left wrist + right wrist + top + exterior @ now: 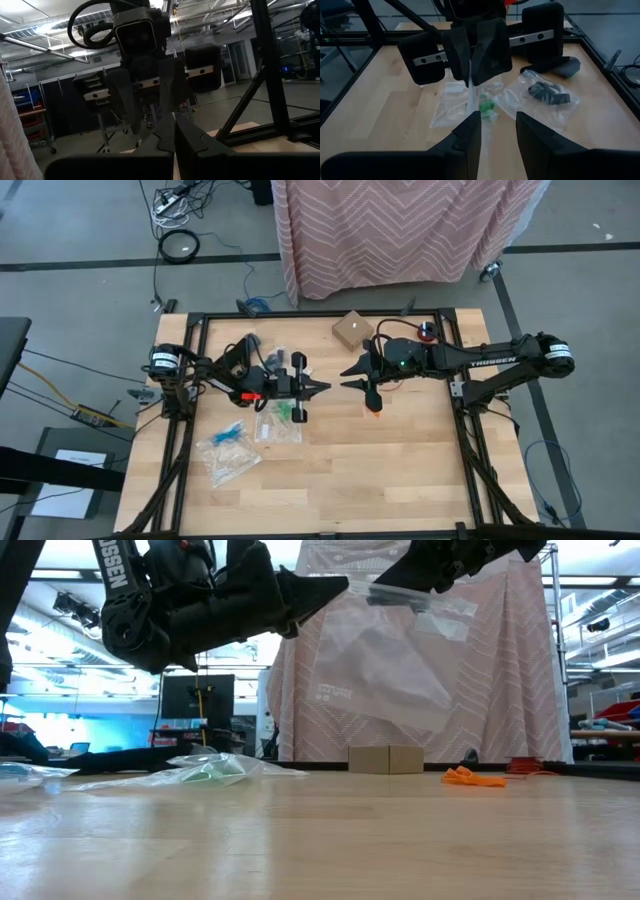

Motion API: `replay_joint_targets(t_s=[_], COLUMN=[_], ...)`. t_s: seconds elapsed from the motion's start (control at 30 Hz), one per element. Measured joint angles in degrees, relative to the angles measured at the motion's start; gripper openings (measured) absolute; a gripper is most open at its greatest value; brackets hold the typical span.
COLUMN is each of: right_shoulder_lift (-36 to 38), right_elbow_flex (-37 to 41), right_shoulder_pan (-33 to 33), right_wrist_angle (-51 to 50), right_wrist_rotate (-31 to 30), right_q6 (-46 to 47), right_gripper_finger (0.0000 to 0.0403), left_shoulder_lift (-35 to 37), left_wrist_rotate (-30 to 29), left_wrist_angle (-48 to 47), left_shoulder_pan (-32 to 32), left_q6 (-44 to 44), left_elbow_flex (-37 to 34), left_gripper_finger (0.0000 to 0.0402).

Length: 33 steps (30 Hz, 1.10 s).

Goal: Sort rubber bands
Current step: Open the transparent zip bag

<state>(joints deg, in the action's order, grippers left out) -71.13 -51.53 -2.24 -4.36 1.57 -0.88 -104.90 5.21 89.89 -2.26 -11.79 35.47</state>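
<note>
Wooden table [400,460]: orange rubber bands [373,405] lying right of an empty clear bag [385,655] held aloft, left gripper [322,387] clamped on it, right gripper [347,383] parted.

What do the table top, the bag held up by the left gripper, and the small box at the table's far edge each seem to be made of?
Table top: apparently wood, pale planks with visible grain and a light sheen. Bag: thin clear plastic film, see-through and creased, pinched by the left gripper near the parted right gripper. Box: probably cardboard, matte tan.
</note>
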Motion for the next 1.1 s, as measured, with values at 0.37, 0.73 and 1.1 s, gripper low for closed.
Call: replay_joint_targets(t_s=[0.37,0.73,1.1], right_shoulder_lift=[0.0,0.0,0.0], right_elbow_flex=[0.0,0.0,0.0], right_shoulder_pan=[0.0,0.0,0.0], right_wrist_angle=[0.6,5.7,6.1], right_wrist_rotate=[0.0,0.0,0.0], right_q6=[-0.7,-0.7,-0.7], right_gripper_finger=[0.0112,0.0112,0.0112], left_shoulder_lift=[0.0,0.0,0.0], left_wrist_rotate=[0.0,0.0,0.0], left_wrist_angle=[-1.2,-1.3,-1.5], left_shoulder_pan=[0.0,0.0,0.0], left_q6=[0.0,0.1,0.1], left_elbow_flex=[0.0,0.0,0.0], left_gripper_finger=[0.0006,0.0006,0.0006])
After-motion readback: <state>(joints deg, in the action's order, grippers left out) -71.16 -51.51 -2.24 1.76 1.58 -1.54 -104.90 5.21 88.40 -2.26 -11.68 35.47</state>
